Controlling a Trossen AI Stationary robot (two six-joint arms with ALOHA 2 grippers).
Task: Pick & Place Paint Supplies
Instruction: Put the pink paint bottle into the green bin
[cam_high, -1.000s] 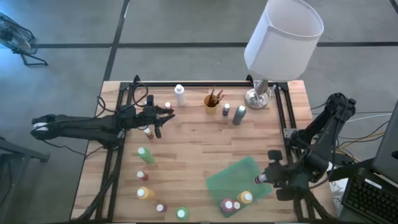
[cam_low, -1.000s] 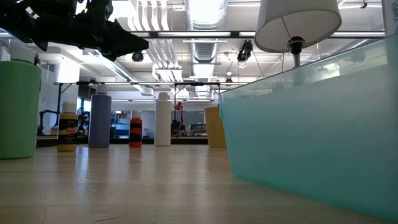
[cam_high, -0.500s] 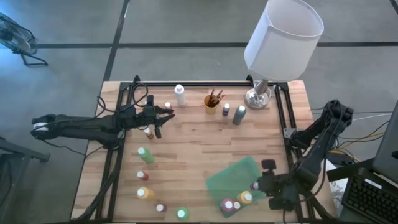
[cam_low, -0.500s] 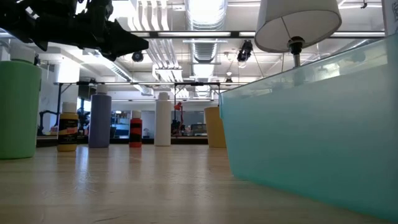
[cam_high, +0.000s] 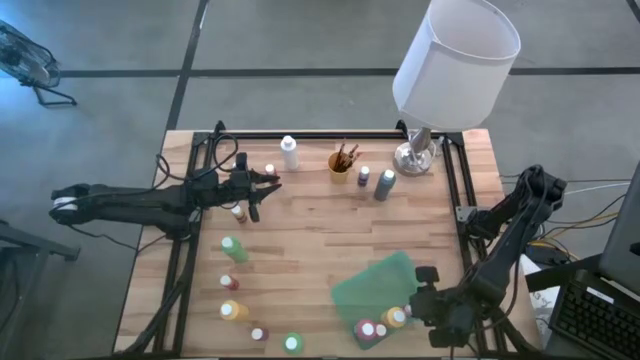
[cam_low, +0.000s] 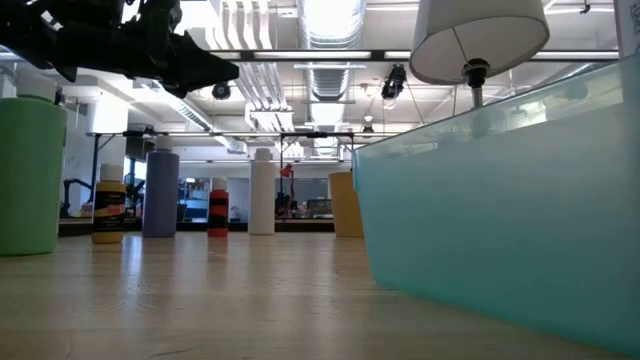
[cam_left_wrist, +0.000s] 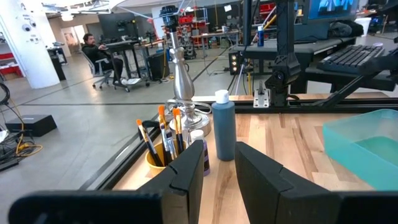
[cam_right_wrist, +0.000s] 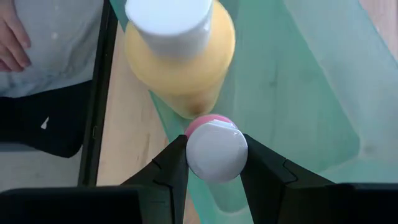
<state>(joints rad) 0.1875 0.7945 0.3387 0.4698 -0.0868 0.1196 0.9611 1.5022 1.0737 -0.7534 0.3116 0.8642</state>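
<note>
A teal bin (cam_high: 375, 285) lies at the table's near right and holds a yellow bottle (cam_right_wrist: 180, 59) and two red ones (cam_high: 367, 330). My right gripper (cam_high: 411, 301) hangs over the bin's right side, shut on a small pink bottle (cam_right_wrist: 203, 124) with a white cap. My left gripper (cam_left_wrist: 217, 177) hovers level over the far left of the table, narrowly open with nothing between its fingers. Ahead of it stand a yellow cup of brushes (cam_left_wrist: 163, 140), a dark blue bottle (cam_left_wrist: 223, 127) and a small purple one (cam_high: 363, 177). More bottles (cam_high: 233, 249) stand on the near left of the table. My right gripper pinches the pink bottle between its two fingers, one on each side of the white cap (cam_right_wrist: 216, 151) at its top. The fingers come steeply from above, slanting down. The bottle hangs upright below them, clear of the bin's floor, beside the yellow bottle.
A lamp with a white shade (cam_high: 455, 60) and silver base (cam_high: 415, 155) stands at the far right. A white bottle (cam_high: 289, 152) is at the far edge. A person's hand (cam_right_wrist: 11, 37) shows beyond the table's edge in the right wrist view.
My right gripper has moved toward the table's near edge and a little left, sinking lower over the bin with the pink bottle still held upright.
</note>
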